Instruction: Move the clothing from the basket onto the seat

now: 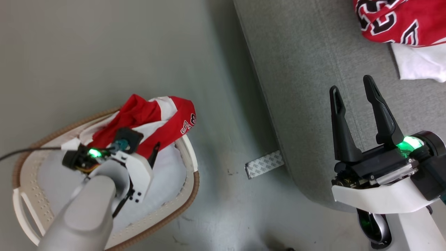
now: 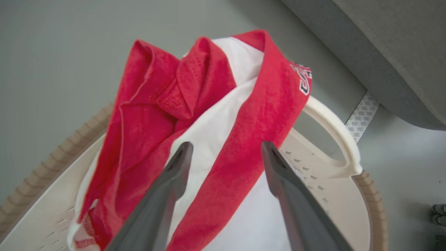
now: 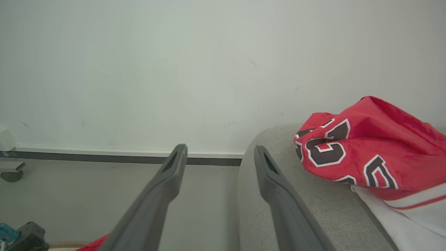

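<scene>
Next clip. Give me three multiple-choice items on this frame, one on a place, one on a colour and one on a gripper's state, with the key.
1. Where does the jersey with large dark numbers lie?
A. in the basket
B. on the floor
C. on the sofa

2. What colour is the basket's rim?
A. brown
B. blue
C. black

3. How is the right gripper?
A. shut on cloth
B. open, holding nothing
C. shut on the basket handle

Key:
1 C: it sits bunched on the grey cushion in the head view.
2 A: a ribbed brown band edges the cream wall.
3 B: its fingers stand apart above the sofa with nothing between them.
</scene>
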Motion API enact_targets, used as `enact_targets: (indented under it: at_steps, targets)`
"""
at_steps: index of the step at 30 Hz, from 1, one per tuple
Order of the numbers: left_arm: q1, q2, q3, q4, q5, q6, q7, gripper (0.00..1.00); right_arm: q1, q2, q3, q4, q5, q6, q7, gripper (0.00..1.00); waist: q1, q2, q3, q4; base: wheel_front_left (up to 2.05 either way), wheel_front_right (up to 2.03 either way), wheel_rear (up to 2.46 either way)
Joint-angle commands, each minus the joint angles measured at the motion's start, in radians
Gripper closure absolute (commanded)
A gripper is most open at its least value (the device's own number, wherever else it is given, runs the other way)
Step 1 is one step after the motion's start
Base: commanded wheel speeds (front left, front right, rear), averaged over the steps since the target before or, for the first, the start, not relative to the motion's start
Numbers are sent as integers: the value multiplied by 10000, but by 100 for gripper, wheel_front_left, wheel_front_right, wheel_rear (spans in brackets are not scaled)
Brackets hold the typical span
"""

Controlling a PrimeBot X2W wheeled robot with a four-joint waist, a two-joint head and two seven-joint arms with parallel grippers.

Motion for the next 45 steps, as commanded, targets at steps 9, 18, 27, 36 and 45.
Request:
enact_targets:
  at_steps: [9, 18, 27, 36, 45]
  targets:
    - [-1516, 9, -543, 967, 546, 34, -837, 0, 108, -5, -33, -134, 189, -22, 2, 0, -2, 0, 738, 113, 0, 0, 0]
    - [-2330, -180, -1317, 1976, 871, 22, -924, 0, 136, -5, -99, -230, 32, -22, 2, 0, -2, 0, 1067, 297, 3, 3, 3]
    - [-3099, -134, -2130, 2845, 640, 19, -1424, 56, 389, -3, -237, -399, -389, -22, 2, 0, -2, 0, 1492, 773, 11, 11, 11]
    - [-3224, -618, -2692, 3373, -13, 18, -1911, 100, 294, -3, -307, -378, -509, -22, 2, 0, -2, 0, 1442, 950, 0, 0, 0]
    - [-2694, -772, -2808, 2832, -1132, 17, -2321, 100, -15, -5, -201, -109, -341, -22, 2, 0, -2, 0, 846, 1140, 0, 0, 0]
